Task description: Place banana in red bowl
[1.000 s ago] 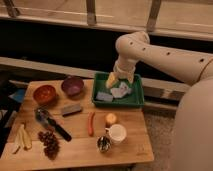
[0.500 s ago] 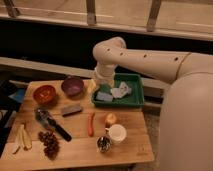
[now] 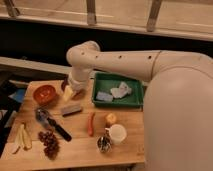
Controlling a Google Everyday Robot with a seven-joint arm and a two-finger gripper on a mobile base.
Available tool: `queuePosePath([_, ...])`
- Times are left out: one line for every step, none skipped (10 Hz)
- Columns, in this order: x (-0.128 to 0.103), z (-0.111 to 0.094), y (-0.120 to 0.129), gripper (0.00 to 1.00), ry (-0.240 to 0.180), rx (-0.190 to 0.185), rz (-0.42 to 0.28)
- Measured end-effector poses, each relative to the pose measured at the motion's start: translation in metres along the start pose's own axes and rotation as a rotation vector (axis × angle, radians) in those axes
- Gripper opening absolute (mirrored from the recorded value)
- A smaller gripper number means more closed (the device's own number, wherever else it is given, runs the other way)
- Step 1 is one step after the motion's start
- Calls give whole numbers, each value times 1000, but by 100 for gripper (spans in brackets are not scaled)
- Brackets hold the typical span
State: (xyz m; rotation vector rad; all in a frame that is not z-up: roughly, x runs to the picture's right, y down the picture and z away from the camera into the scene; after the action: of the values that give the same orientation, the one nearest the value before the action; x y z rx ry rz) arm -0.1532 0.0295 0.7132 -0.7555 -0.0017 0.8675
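While it hung low over the back left part of the counter [image 3: 75, 147], the claw [image 3: 69, 93] had its fingers apart with nothing between them. It pointed downward from a white arm [image 3: 120, 60] that reached in from the right and bent at an elbow above the counter's far edge. Beneath the claw sat a dark bowl [image 3: 63, 86], mostly hidden by it. Just to the left of the claw stood the red bowl [image 3: 44, 93], which had nothing in it. A small gray block [image 3: 71, 108] lay just in front of the claw. To the right was a green tray [image 3: 134, 98] holding a few pale pieces [image 3: 112, 93]. Nearer the front, a black-handled tool [image 3: 50, 123] lay at a slant in front of the red bowl, and a slim orange-red stick [image 3: 91, 123] lay beside a round yellow-orange fruit [image 3: 111, 118]. A white cup [image 3: 118, 133] stood in front of the fruit, with a small metal item [image 3: 103, 144] touching its left side. The banana [image 3: 21, 137] lay at the front left corner of the counter, well apart from the claw and the red bowl, with a bunch of dark grapes [image 3: 49, 143] just to its right.
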Motion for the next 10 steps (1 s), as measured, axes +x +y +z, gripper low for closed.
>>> queuePosePath([-1,1,14,77,10,-13,-46])
queuePosePath([-1,1,26,77,16,-24,-83])
queuePosePath([-1,1,25,77,16,-23,-81])
queuePosePath([0,1,23,77,16,-22,-78])
queuePosePath([1,1,23,77,16,-23,-77])
queuePosePath([0,1,25,77,9,-17,-84])
queuePosePath([-3,-3,30,77,-8,-10,-98])
queuePosePath([-8,-5,36,77,-18,-9,-114])
queuePosePath([-22,-6,49,77,-23,-12,-146])
queuePosePath([-38,0,64,77,-22,-11,-189])
